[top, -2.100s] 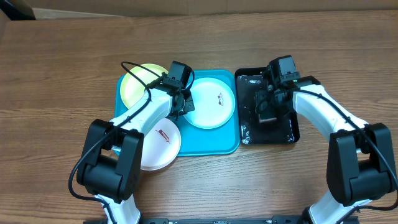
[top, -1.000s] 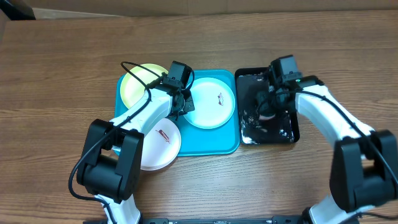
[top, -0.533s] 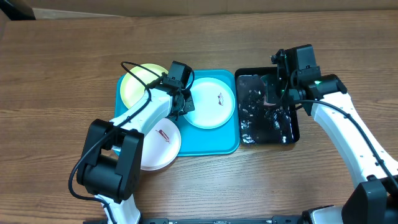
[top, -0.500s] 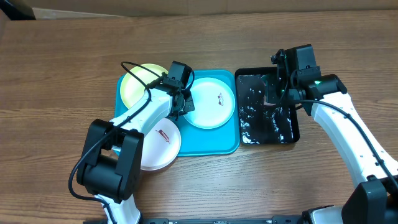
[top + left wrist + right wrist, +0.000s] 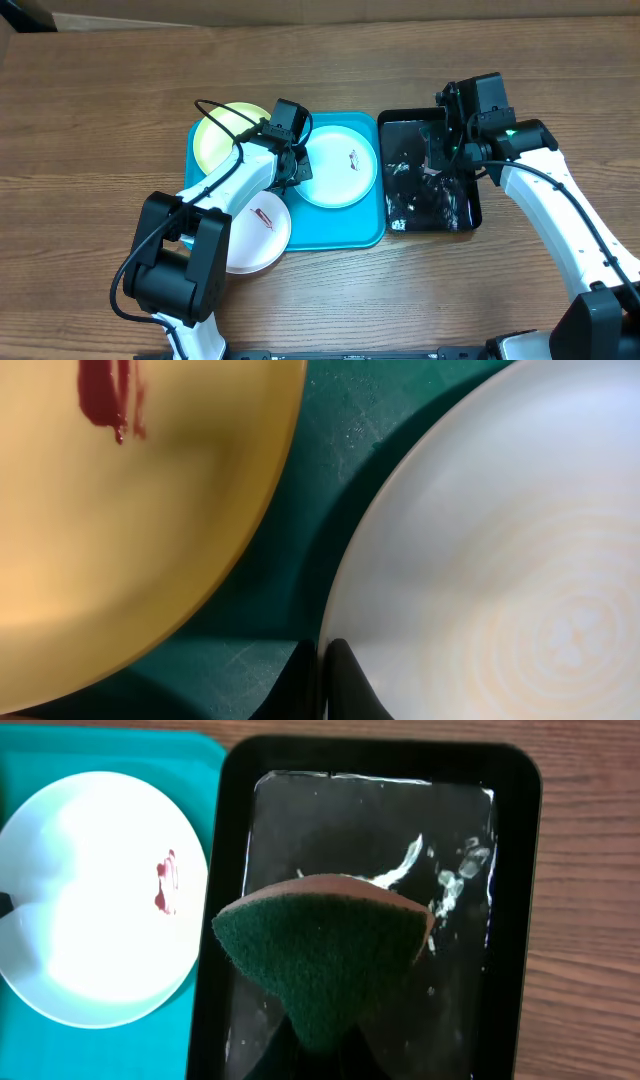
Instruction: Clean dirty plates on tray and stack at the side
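The turquoise tray point(image 5: 366, 232) holds a yellow-green plate point(image 5: 215, 140) at its back left and a pale blue plate point(image 5: 340, 170) with a red smudge at its centre. A white plate point(image 5: 255, 235) with a red smudge overhangs the tray's front left corner. My left gripper point(image 5: 293, 172) is shut on the pale blue plate's left rim point(image 5: 335, 610); its fingertips point(image 5: 322, 685) pinch the edge beside the yellow-green plate point(image 5: 120, 530). My right gripper point(image 5: 320, 1058) is shut on a green-faced sponge point(image 5: 320, 955) held above the black tray point(image 5: 520, 870).
The glossy black tray point(image 5: 472, 215) stands right of the turquoise tray, with water glinting in it. Bare wooden table point(image 5: 100, 90) lies around both trays. The pale blue plate point(image 5: 95, 910) also shows at the left of the right wrist view.
My right gripper has lifted the sponge up out of the black tray. The left arm and the plates have not moved.
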Controlling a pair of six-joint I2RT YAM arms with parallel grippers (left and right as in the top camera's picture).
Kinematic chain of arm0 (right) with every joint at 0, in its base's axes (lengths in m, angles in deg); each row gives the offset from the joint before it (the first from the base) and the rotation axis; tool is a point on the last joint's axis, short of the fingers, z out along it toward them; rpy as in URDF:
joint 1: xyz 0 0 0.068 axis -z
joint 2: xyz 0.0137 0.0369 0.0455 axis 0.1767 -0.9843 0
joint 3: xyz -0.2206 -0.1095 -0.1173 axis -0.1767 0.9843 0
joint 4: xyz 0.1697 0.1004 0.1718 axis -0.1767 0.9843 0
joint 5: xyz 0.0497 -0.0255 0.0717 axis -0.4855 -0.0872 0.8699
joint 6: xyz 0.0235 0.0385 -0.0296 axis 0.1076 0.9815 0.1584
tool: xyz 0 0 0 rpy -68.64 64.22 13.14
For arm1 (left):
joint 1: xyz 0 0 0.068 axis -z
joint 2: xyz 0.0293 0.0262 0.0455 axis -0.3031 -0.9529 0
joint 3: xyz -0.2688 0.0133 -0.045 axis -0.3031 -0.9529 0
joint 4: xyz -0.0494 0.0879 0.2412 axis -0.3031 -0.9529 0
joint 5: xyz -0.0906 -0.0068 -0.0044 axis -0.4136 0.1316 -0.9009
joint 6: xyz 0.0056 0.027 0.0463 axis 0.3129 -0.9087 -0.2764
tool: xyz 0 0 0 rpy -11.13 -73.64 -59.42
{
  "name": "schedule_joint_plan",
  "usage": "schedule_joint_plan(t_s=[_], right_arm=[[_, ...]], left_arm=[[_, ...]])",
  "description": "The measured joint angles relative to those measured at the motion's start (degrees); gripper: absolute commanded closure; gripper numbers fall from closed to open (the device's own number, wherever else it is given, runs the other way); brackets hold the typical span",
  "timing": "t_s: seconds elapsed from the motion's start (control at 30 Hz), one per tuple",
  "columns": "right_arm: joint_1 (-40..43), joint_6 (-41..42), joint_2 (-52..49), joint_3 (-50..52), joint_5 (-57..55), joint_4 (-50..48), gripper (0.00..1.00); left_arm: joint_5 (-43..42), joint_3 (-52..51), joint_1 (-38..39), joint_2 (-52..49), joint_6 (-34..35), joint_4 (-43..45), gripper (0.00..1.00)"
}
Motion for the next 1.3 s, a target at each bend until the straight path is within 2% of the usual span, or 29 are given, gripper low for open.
schedule_joint_plan(t_s=[0.43,0.63,0.8,1.3], right_arm=[[0.00,0.96,0.02,0.17,-0.24,0.00,0.96],[0.00,1.27,0.02,5.88,-0.63,-5.92,0.96],[0.00,1.29,0.00,7.85,-0.68,-6.14,0.96],[0.00,3.93,0.00,2.32,-0.42,1.09,0.96]], left_arm=[[0.28,0.04,0.00,0.02,0.00,-0.44,0.96],[0.31,0.07,0.00,0.02,0.00,-0.55,0.96],[0.50,0.07,0.00,0.13,0.00,-0.90,0.95],[1.62,0.07,0.00,0.35,1.51,-2.32,0.96]])
